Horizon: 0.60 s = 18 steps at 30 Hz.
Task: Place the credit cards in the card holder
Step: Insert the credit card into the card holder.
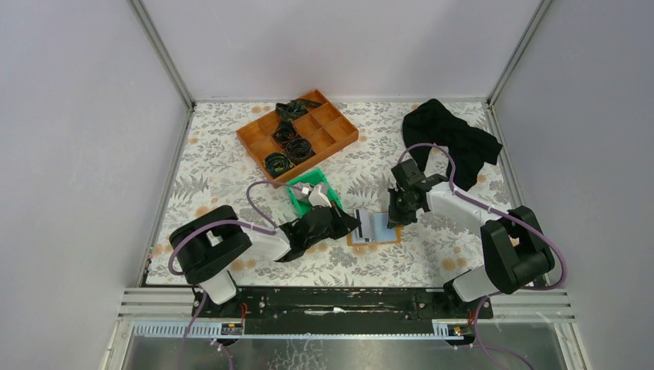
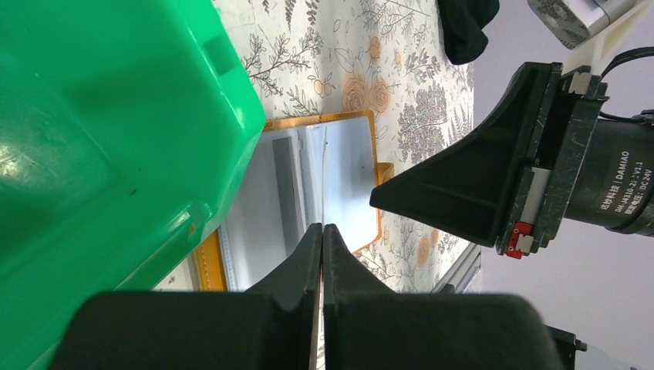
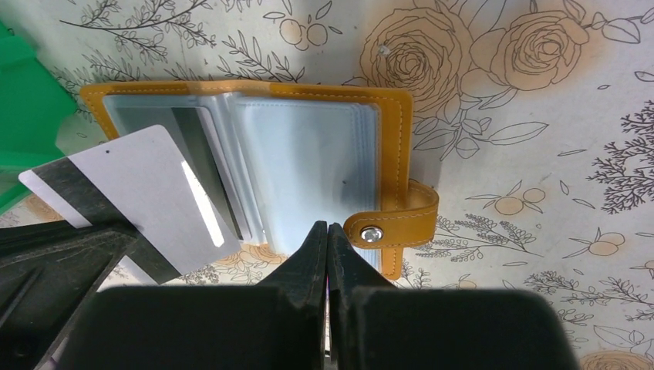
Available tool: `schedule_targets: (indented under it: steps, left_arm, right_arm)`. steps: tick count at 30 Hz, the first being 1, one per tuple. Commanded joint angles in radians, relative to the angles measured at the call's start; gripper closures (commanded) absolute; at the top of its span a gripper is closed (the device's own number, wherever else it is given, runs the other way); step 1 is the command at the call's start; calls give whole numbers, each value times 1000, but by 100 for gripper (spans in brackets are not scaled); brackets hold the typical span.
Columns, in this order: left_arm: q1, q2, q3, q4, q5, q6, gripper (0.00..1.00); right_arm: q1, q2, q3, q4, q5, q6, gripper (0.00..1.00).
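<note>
The orange card holder [image 1: 381, 240] lies open on the table, pale sleeves up; it shows in the right wrist view [image 3: 401, 146] with its snap tab [image 3: 393, 223] at the right, and in the left wrist view [image 2: 351, 177]. My left gripper [image 1: 348, 223] is shut on a whitish-grey credit card [image 3: 146, 200] with a black stripe, held tilted over the holder's left half. In the left wrist view [image 2: 322, 228] the card is edge-on between the fingers. My right gripper [image 1: 399, 217] is shut, its tip [image 3: 328, 226] at the sleeves beside the snap tab. One other card shows, in the holder's left sleeve.
A green plastic bin [image 1: 306, 193] stands just left of the holder, close to my left gripper. An orange compartment tray [image 1: 337, 133] with black cables sits at the back. A black cloth [image 1: 451, 139] lies at the back right.
</note>
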Motion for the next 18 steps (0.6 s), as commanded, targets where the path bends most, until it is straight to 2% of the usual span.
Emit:
schedule_targets:
  steps: [1, 18]
  left_arm:
    - [-8, 13, -15, 77, 4, -28, 100]
    - [-21, 115, 23, 151, 12, -70, 100]
  right_arm:
    - [-3, 9, -3, 12, 25, -3, 100]
    - [-3, 19, -10, 6, 28, -11, 100]
